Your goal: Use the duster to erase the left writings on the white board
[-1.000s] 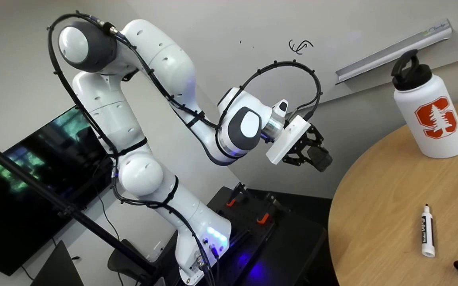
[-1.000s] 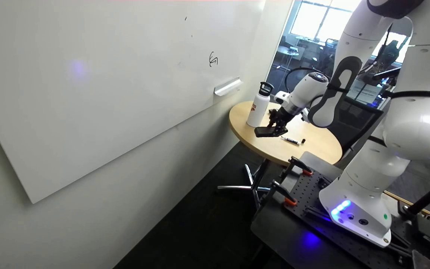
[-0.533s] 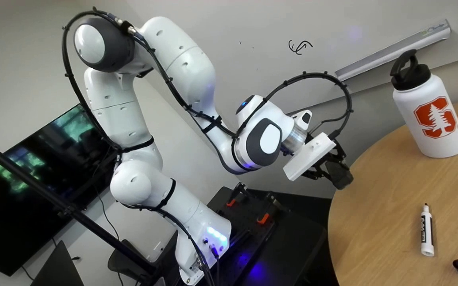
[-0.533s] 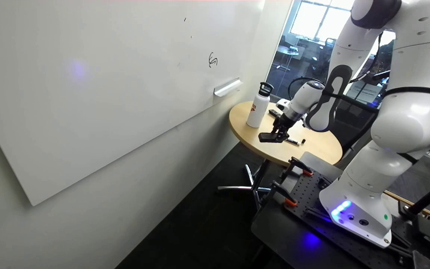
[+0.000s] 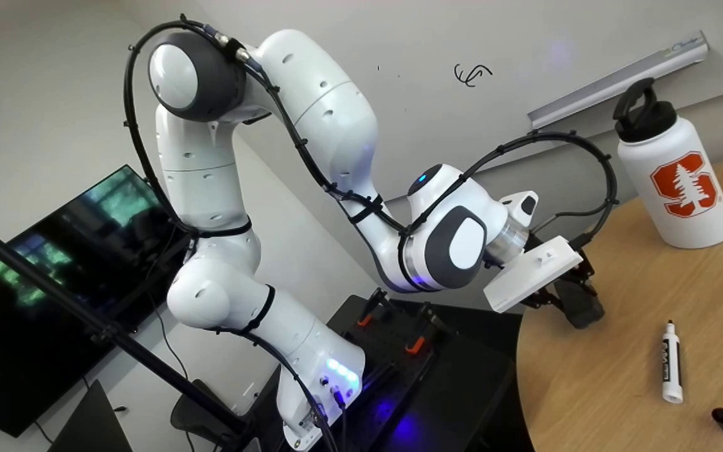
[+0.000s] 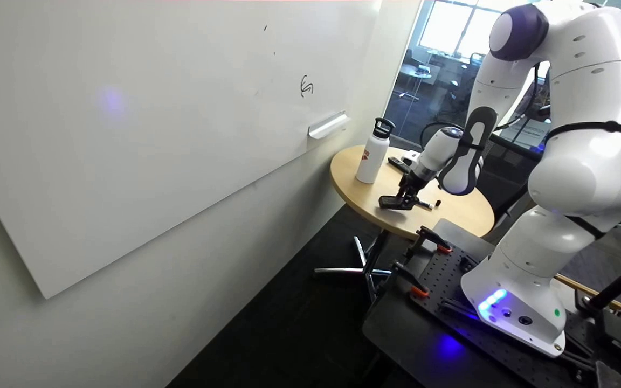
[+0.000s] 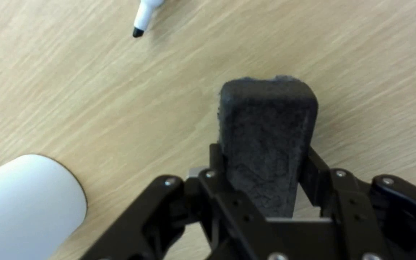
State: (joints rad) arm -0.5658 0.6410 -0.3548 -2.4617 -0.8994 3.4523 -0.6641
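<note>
End effector clamps duster over desk nr edge; bottle w/ red S logo also nr edge.

In an exterior view the camera is standing close to the desk, which is filling the near right, and is facing the robot arm at a tilt, with a screen slanting on the left. In an exterior view the camera is looking down along the white board on the left toward a window at the far right, the desk standing farther away. Both exterior views are sharing the robot arm, desk, bottle and part of the white board. Sitting close to the jaws, the wrist camera is facing down onto the desk, the duster filling its middle.
</note>
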